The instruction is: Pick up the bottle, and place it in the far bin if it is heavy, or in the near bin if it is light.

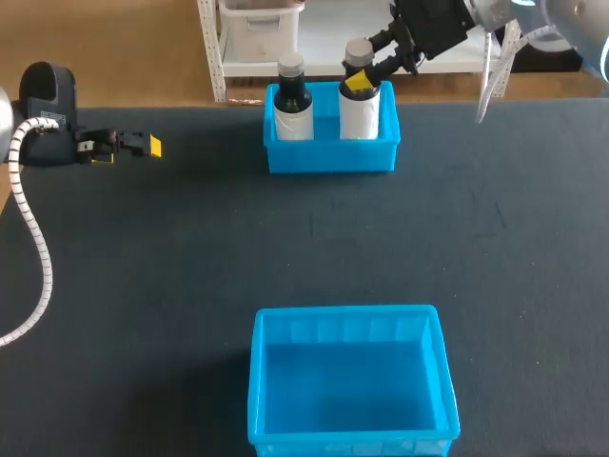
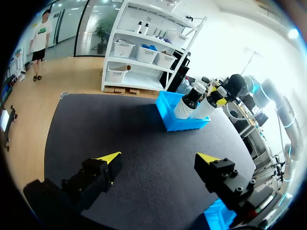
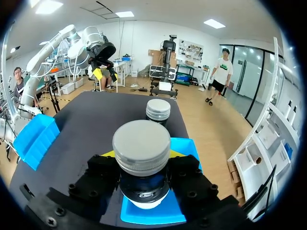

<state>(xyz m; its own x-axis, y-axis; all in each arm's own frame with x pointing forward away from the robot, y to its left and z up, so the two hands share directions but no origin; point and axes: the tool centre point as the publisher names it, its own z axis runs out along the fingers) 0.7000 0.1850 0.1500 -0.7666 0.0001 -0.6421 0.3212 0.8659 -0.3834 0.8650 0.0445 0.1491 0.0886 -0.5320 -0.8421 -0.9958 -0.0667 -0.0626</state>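
The far bin holds two bottles with white labels. My right gripper is shut on the neck of the right-hand bottle, which stands upright inside the bin. In the right wrist view the bottle's grey cap fills the space between my right gripper's black fingers, above the far bin. The other bottle stands in the bin's left half, beside the held one. My left gripper is open over bare table at the far left, holding nothing.
The near bin, blue and with nothing in it, stands at the table's front edge. Dark mat lies between the two bins. A white cable runs along my left arm at the table's left edge.
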